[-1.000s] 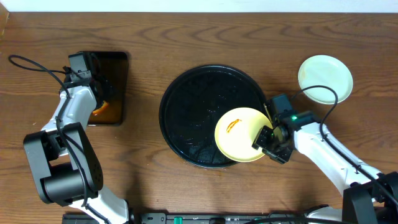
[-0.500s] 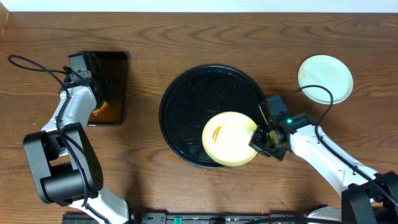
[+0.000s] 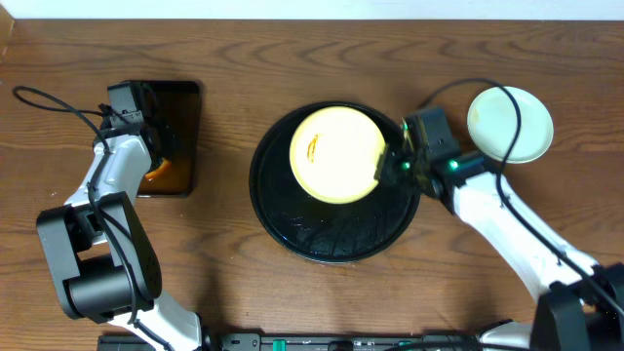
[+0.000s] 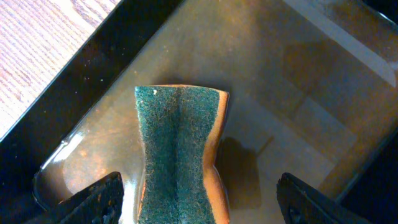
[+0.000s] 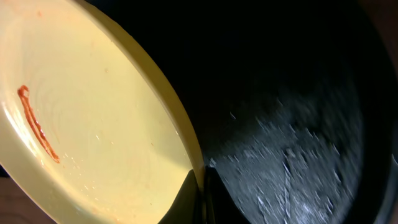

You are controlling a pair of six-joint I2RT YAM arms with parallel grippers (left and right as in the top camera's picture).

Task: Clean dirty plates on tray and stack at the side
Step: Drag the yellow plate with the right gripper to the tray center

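My right gripper (image 3: pixel 388 164) is shut on the right rim of a pale yellow plate (image 3: pixel 336 154). The plate is lifted over the back half of the round black tray (image 3: pixel 336 234). In the right wrist view the plate (image 5: pixel 93 118) carries an orange-brown smear, and the gripper (image 5: pixel 202 193) pinches its edge above the wet tray (image 5: pixel 298 124). A pale mint-green plate (image 3: pixel 510 124) lies on the table to the right. My left gripper (image 4: pixel 200 198) stands open around a green-topped orange sponge (image 4: pixel 180 149) without squeezing it.
The sponge lies in a small rectangular black tray (image 3: pixel 185 97) of brownish liquid (image 4: pixel 298 93) at the left. My left arm (image 3: pixel 107 185) reaches over it. The right arm's cable (image 3: pixel 512 146) loops across the green plate. Wooden table all round.
The right gripper shut on the yellow plate's rim, then carried it from the tray's front right to over its back half. The left arm has not moved.
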